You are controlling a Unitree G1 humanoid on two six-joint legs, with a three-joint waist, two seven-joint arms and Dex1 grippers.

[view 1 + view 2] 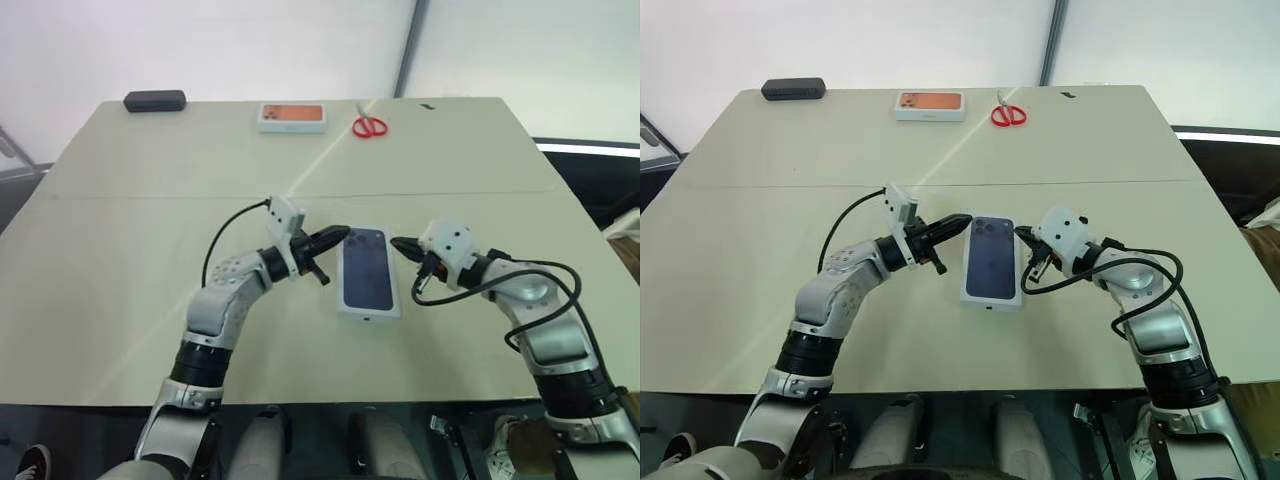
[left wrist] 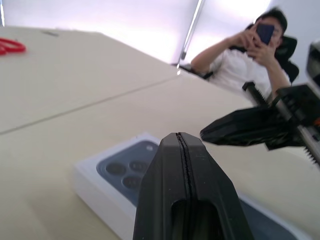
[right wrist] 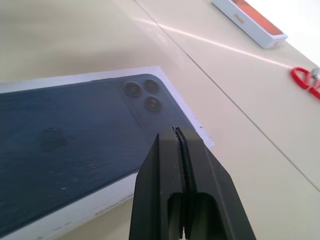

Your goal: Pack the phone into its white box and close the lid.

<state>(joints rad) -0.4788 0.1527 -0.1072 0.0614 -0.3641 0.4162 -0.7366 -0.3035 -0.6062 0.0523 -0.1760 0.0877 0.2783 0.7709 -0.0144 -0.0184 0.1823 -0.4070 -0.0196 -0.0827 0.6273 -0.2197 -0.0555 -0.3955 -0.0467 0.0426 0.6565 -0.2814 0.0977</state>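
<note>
So the white rectangular lid with the dark blue phone picture (image 1: pixel 368 272) sits closed on the beige tabletop (image 1: pixel 150 200), between my left tool (image 1: pixel 338 236) and right tool (image 1: pixel 398 243), both pinched shut and empty. Looks packed (phone presumably inside), next I'd just back off.

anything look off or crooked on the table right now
Nothing stands out. The lid sits flat and square on the table, picture side up, between the shut left gripper and right gripper. No damage shows.
</note>
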